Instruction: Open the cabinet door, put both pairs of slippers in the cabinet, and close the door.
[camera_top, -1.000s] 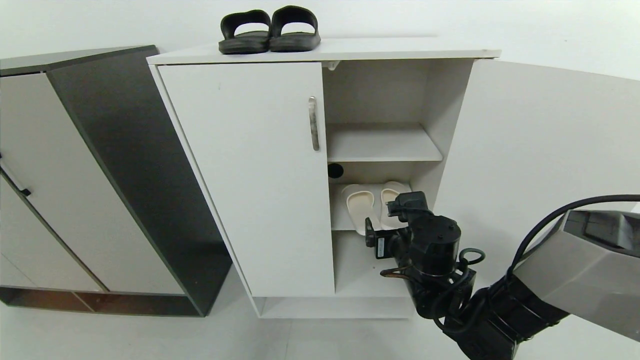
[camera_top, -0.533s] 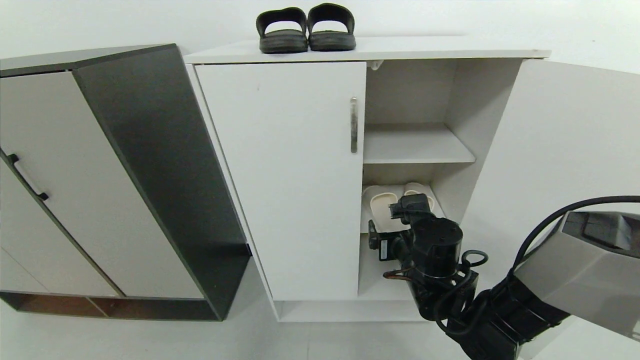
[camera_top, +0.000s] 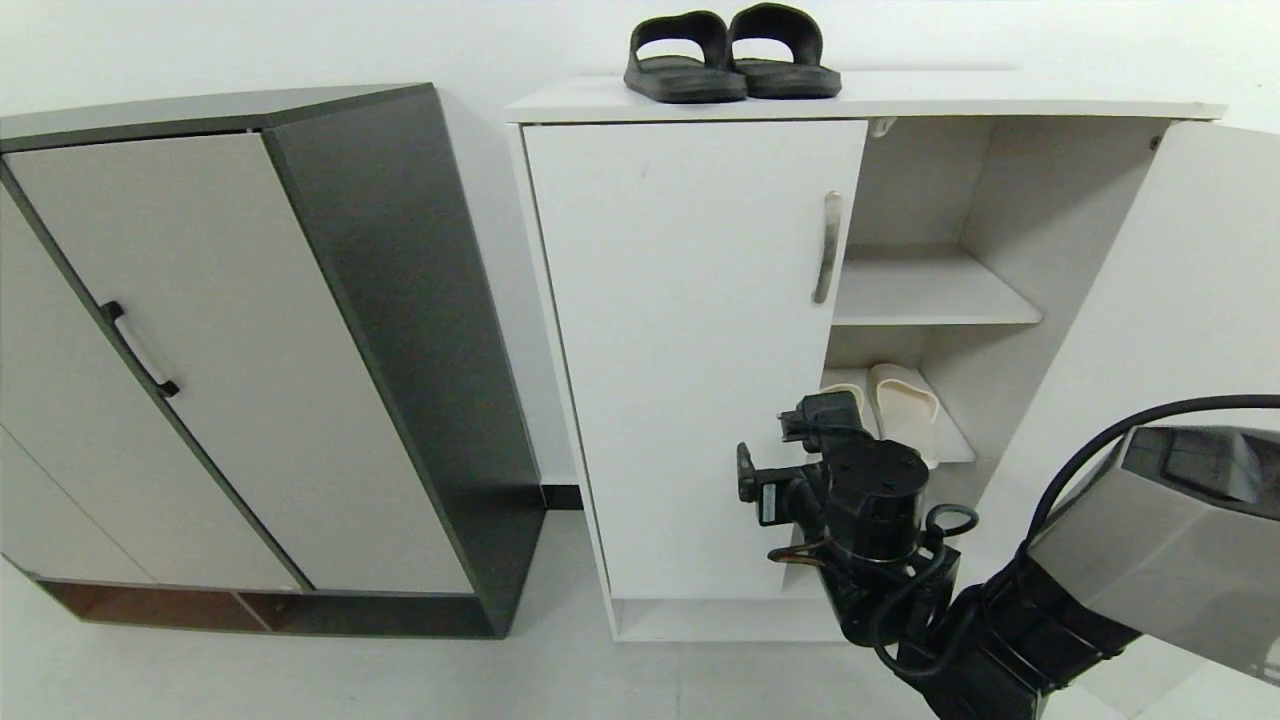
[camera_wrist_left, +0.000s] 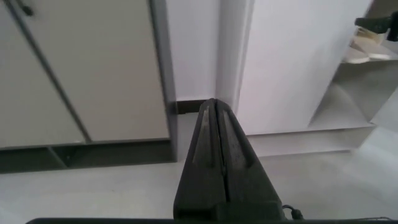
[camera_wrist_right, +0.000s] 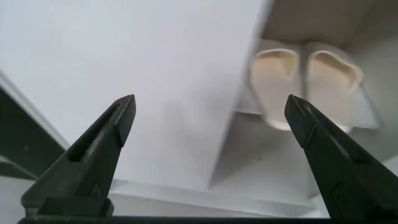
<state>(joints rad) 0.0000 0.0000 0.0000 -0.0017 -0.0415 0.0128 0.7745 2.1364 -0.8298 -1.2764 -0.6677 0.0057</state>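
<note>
White cabinet (camera_top: 700, 350): smooth matt laminated board, doors and shelves alike. Door handle (camera_top: 826, 247): brushed metal with a dull sheen. Black slippers (camera_top: 735, 80): matt, rubber-like. Cream slippers (camera_top: 900, 405): smooth, matt, foam-like. Dark cabinet (camera_top: 400, 300): matt grey panels. Right gripper (camera_wrist_right: 209, 102): jaws of matt black plastic.

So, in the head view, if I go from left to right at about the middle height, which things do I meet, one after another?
grey cabinet → closed white door → metal handle → white slippers on the middle shelf → open door
</note>
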